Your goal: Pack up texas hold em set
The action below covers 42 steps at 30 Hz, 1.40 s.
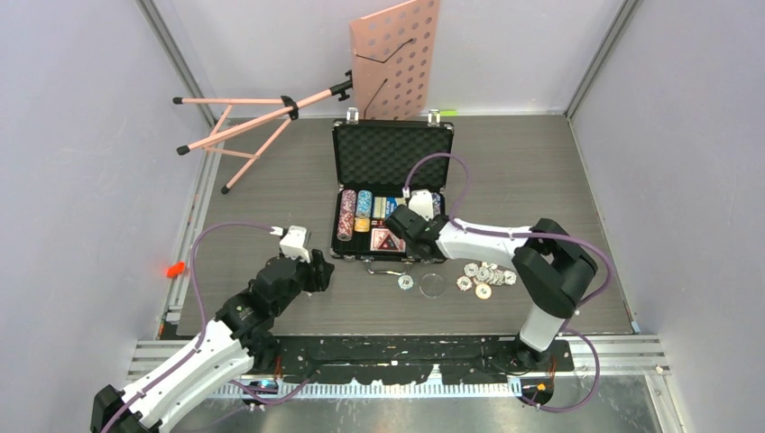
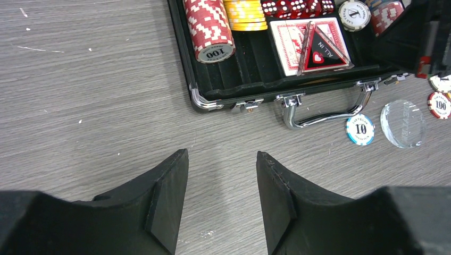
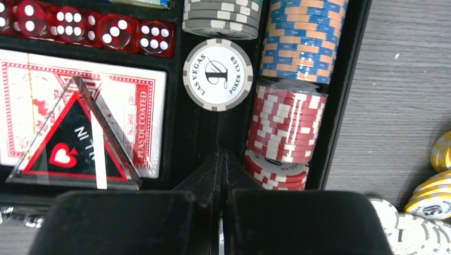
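Find the black case (image 1: 388, 155) open in the middle of the desk (image 1: 271, 180), lid upright, tray holding rows of chips, red dice (image 3: 80, 29), a card deck (image 3: 149, 95) and a triangular marker (image 3: 74, 143) lying on the deck. See loose chips (image 1: 483, 275) and a clear disc (image 2: 403, 123) out on the desk, just in front of the handle (image 2: 324, 114) and to its right.

Note the right hand (image 3: 220, 164) pressed shut on nothing, tip inside the tray close to a grey-and-white chip (image 3: 217, 74) lying flat; touching or not, cannot tell. Note the left hand (image 2: 220, 159) partly open and empty over bare desk near the case's front left corner.

Expect hard, thin, slick chips, likely to skid if pinched flat; better to take each by the rim. Treat the case as stiff and probably heavy once filled; push the lid at its top edge.
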Each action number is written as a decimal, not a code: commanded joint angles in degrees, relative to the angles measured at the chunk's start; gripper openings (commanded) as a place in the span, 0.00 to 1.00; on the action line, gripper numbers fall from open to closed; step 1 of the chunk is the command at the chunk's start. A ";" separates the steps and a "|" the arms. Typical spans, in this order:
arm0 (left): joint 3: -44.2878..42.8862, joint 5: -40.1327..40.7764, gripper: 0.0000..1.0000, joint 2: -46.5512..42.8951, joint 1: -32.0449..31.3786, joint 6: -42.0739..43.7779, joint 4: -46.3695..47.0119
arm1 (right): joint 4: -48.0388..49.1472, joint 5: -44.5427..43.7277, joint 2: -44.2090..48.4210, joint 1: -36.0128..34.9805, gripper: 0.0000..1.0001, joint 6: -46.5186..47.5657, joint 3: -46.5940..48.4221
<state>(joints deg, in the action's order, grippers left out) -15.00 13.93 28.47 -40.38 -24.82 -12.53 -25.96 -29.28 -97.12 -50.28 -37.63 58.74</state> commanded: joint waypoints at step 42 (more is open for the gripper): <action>0.06 -0.91 0.52 1.27 0.02 0.82 5.42 | 24.38 -7.34 0.93 5.00 0.00 7.19 -2.85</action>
<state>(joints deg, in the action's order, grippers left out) -14.74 13.45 29.78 -40.38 -24.80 -10.66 -6.55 -32.03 -98.72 -48.05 -31.53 52.34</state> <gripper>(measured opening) 0.517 0.024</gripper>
